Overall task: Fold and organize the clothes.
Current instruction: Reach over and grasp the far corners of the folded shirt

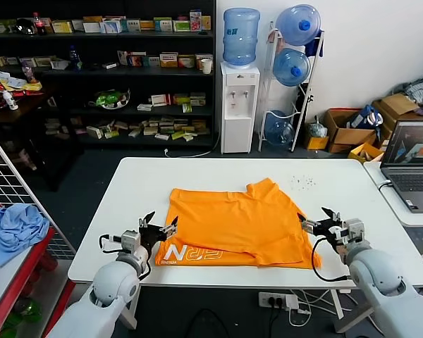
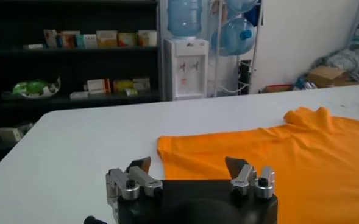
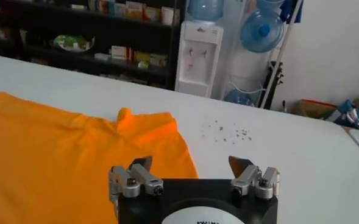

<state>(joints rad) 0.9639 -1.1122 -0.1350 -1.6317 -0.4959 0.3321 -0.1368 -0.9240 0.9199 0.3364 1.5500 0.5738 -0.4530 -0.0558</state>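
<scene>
Far left in my head view, a crumpled light blue cloth [image 1: 14,229] on a red-edged rack, partly cut off by the frame. Next, my left gripper [image 1: 159,228] sits low at the near left edge of the white table [image 1: 127,211], fingers spread wide, nothing between them, tips just beside the T-shirt's near left corner; I can't tell if they touch the fabric. The T-shirt [image 1: 243,222] is bright orange, thin and soft, lying flat in the middle of the table, folded over itself so a lower layer sticks out along the near edge with white block lettering [image 1: 192,253], only partly readable. One sleeve pokes up at the far side with a small rumple. In my left wrist view the shirt's [image 2: 277,155] surface shows soft ripples, and the gripper body hides its near edge. My right gripper [image 1: 323,225] is at the shirt's right edge, fingers also wide apart and empty. Small dark specks [image 1: 303,182] dot the table beyond it, too small to identify. Far right, an open laptop [image 1: 412,169], cut off at the edge.
</scene>
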